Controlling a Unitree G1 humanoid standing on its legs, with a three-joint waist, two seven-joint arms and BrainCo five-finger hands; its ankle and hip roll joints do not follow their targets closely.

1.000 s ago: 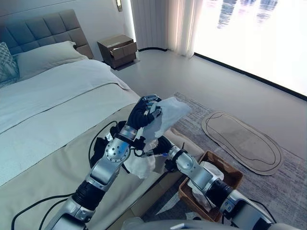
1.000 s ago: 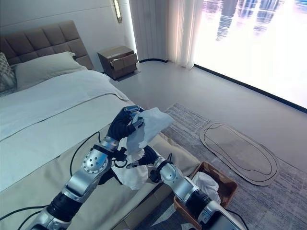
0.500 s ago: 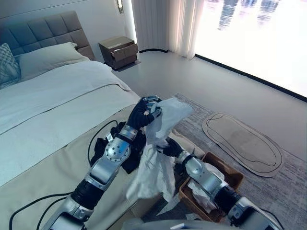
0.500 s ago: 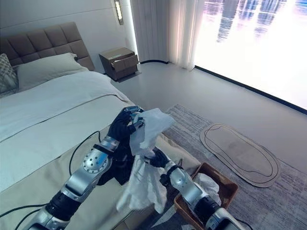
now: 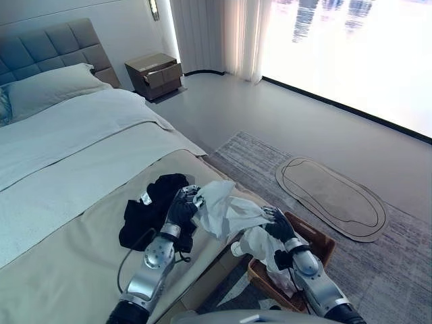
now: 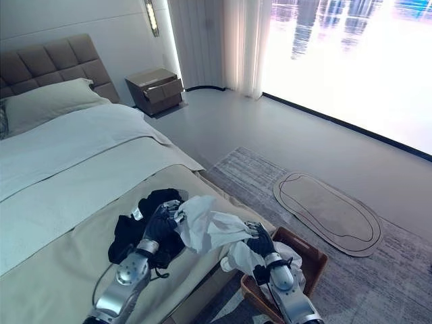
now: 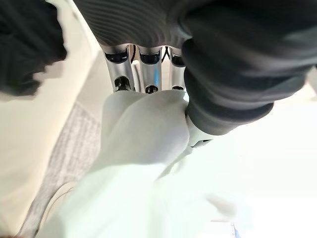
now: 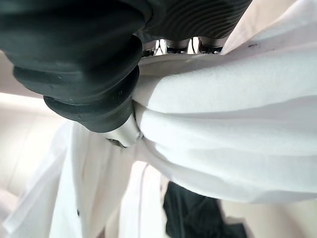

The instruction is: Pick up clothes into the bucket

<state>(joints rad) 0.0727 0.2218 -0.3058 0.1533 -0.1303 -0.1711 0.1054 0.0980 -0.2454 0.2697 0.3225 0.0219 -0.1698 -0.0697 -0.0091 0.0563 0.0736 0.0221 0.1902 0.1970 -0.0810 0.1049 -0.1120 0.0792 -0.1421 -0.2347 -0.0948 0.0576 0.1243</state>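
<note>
A white garment (image 5: pixel 226 212) stretches between my two hands past the bed's foot corner. My left hand (image 5: pixel 180 208) is shut on its upper end beside the bed edge; in the left wrist view the cloth (image 7: pixel 143 144) is bunched under the curled fingers. My right hand (image 5: pixel 280 226) is shut on the other end just above the brown wicker basket (image 5: pixel 322 244); the right wrist view has folds of the white garment (image 8: pixel 223 129) pinched by the thumb. More white cloth (image 5: pixel 287 273) lies inside the basket. A black garment (image 5: pixel 152 209) lies on the beige bedspread next to my left hand.
The bed (image 5: pixel 74 155) fills the left side, with a pillow (image 5: pixel 47 84) and grey headboard at the back. A nightstand (image 5: pixel 154 73) stands by the curtain. The basket sits on a grey rug (image 5: pixel 260 158), with an oval mat (image 5: pixel 331 196) beyond it.
Both hands have come down, the right one also to the right, with the white garment, which now spans from the bed edge to over the basket. The black garment lies uncovered. The camera has shifted.
</note>
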